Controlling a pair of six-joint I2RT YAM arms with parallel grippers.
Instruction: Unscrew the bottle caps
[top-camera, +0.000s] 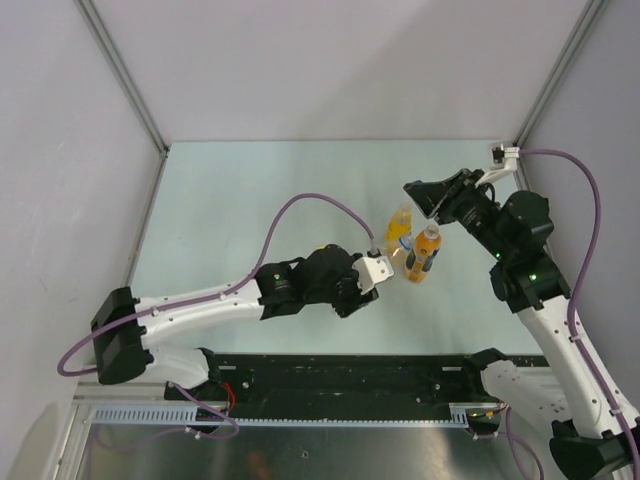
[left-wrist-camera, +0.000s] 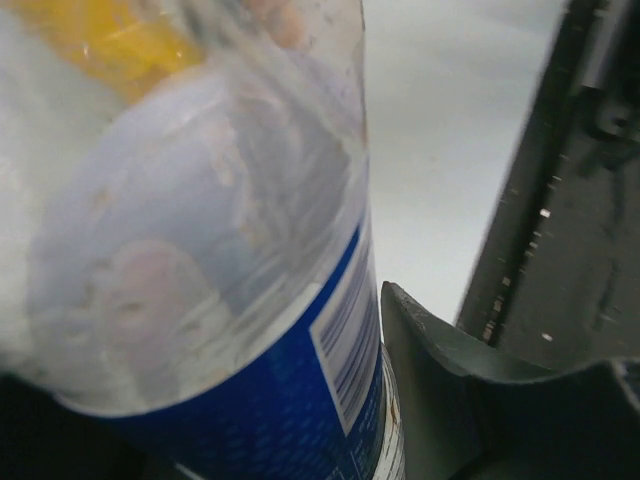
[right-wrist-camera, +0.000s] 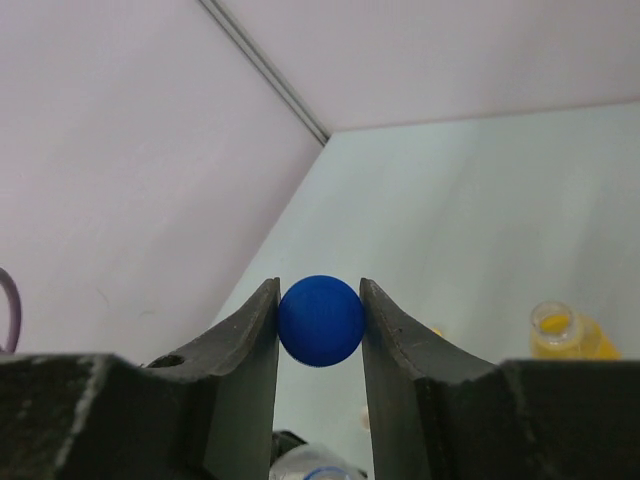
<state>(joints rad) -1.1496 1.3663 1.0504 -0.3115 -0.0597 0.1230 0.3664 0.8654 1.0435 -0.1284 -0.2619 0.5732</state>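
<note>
Right fingers (right-wrist-camera: 250, 345): I see them clamped on blue cap (right-wrist-camera: 320, 320).
Left fingers (left-wrist-camera: 430, 380): gripping water bottle (left-wrist-camera: 200, 260).
Yellow bottle (right-wrist-camera: 556, 332): cap's 3 o'clock.

Top view: fixed, high behind arm bases, looking down on whole table (top-camera: 250, 190).
Left wrist view: very close on clear bottle (left-wrist-camera: 200, 280), black rail (left-wrist-camera: 560, 250) at frame right.
Right wrist view: raised, facing far left corner past blue cap (right-wrist-camera: 320, 320).
Shared by top and right wrist views: open yellow bottle (top-camera: 399, 228) (right-wrist-camera: 563, 335).
</note>
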